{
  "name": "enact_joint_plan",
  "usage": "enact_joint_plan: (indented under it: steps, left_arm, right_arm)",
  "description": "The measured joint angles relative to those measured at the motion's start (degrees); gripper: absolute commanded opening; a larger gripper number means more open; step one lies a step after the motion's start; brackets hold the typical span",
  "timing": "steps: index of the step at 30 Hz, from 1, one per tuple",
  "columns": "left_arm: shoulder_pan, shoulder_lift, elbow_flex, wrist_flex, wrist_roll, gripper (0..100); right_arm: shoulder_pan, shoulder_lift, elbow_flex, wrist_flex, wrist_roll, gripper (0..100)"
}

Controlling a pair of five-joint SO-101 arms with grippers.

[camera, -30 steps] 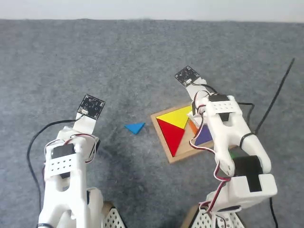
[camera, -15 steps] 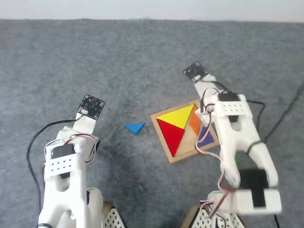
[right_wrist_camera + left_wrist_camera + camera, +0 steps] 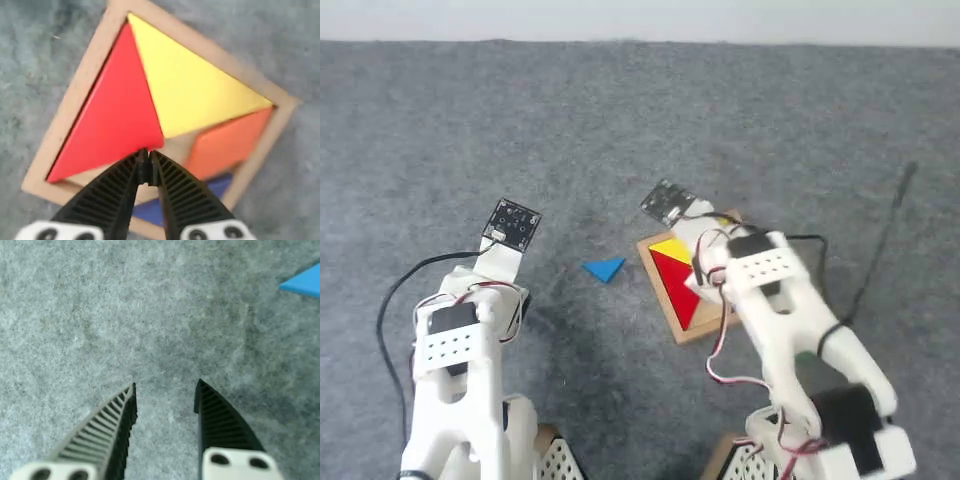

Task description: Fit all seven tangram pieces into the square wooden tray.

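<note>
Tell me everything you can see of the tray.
The tray is a shallow square of pale wood with a raised rim. It lies flat on the grey mat, turned at an angle to the arms. Inside lie a red triangle, a yellow triangle, an orange piece and a blue piece, with bare wood floor showing between them. The shut right gripper is over its middle; whether it touches cannot be told.

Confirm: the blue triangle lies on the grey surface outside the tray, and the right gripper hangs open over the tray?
Not open: the right wrist view shows the right gripper shut over the tray. The blue triangle does lie outside it.
</note>
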Motion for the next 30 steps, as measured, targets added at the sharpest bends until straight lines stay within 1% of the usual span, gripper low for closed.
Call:
enact_joint_plan:
  steps: [3,11,16,20,24,26,28,30]
  left_arm:
    - [0.00,0.00,0.00,0.00,0.00,18]
    - [0.00,0.00,0.00,0.00,0.00,18]
    - [0.00,0.00,0.00,0.00,0.00,18]
    - [0.00,0.00,0.00,0.00,0.00,18]
    - [0.00,0.00,0.00,0.00,0.00,18]
    - [0.00,0.00,0.00,0.00,0.00,18]
    - [0.00,0.00,0.00,0.00,0.00,18]
    - [0.00,0.00,0.00,0.00,0.00,18]
  right_arm:
    - [-0.26,2.90,-0.18,-1.23,0.00,2.0]
    - [-2.81,4.48,-1.85,-2.46,0.00,2.0]
    - [-2.55,4.57,-1.93,-3.08,0.26,1.7]
    - [1.93,-1.05,-1.67,0.35,0.26,1.7]
    - [4.48,-11.87,1.67,4.22,0.26,2.3]
    - [4.04,-17.49,4.48,6.51,0.26,5.6]
    - [3.52,-22.33,6.95,9.76,0.35,12.4]
    - [0.35,-25.23,8.97,13.01,1.76,17.7]
